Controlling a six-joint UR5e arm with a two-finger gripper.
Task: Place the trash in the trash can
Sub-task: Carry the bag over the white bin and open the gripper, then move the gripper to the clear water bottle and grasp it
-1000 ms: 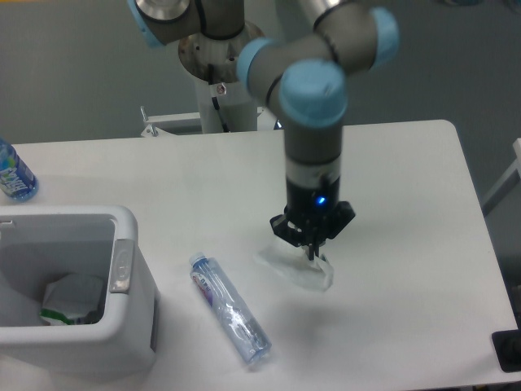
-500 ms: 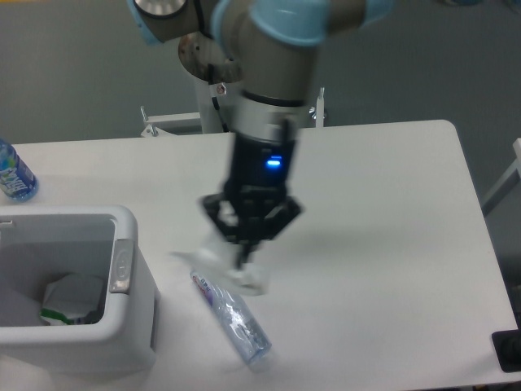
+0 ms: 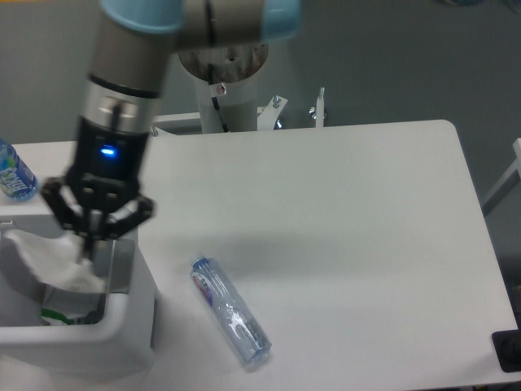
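My gripper (image 3: 87,244) hangs over the white trash can (image 3: 134,322) at the left front of the table, shut on the crumpled clear plastic wrapper (image 3: 49,259). The wrapper dangles inside the can's opening, just above the crumpled paper with green print (image 3: 69,308) on the can's floor. The slim clear bottle (image 3: 229,309) with a blue-red label lies on its side on the table, to the right of the can and apart from it.
A second blue-labelled bottle (image 3: 14,173) stands at the table's far left edge, behind the can. The robot's base column (image 3: 224,90) rises at the back centre. A dark object (image 3: 506,349) sits off the table's front right corner.
The arm has swung left from the table's middle to above the trash can, carrying the wrapper with it. The lying bottle has stayed in place.
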